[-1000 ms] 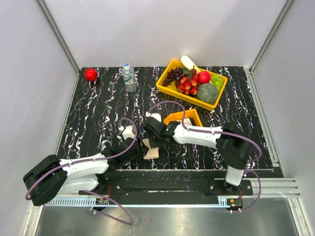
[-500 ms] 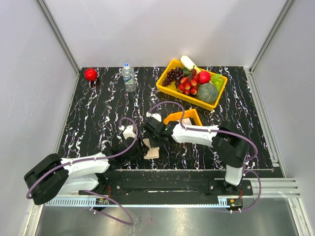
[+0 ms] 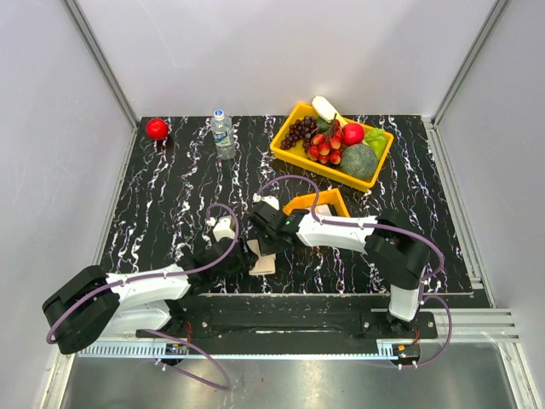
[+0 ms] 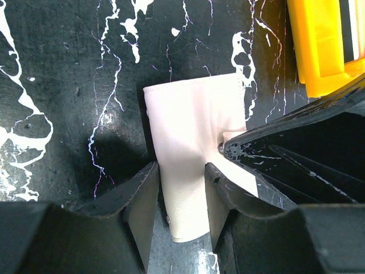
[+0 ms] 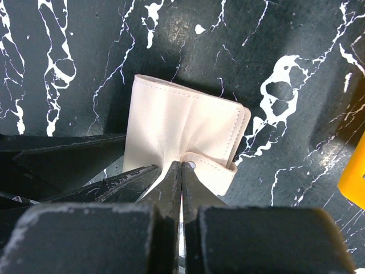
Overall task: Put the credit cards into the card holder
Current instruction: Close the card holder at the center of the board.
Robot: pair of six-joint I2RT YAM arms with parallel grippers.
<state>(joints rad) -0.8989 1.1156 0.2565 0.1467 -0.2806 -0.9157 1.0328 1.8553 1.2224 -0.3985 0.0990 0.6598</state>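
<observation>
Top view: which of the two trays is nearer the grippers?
The small orange tray, just beyond the right gripper. The bigger yellow tray, loaded with fruit, sits much farther back.

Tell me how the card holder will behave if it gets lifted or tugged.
Probably floppy: the card holder shows soft creases. Likely light, being thin and flat. Its snap tab, by the shut right end effector, may bend or flip open rather than move the whole thing.
</observation>
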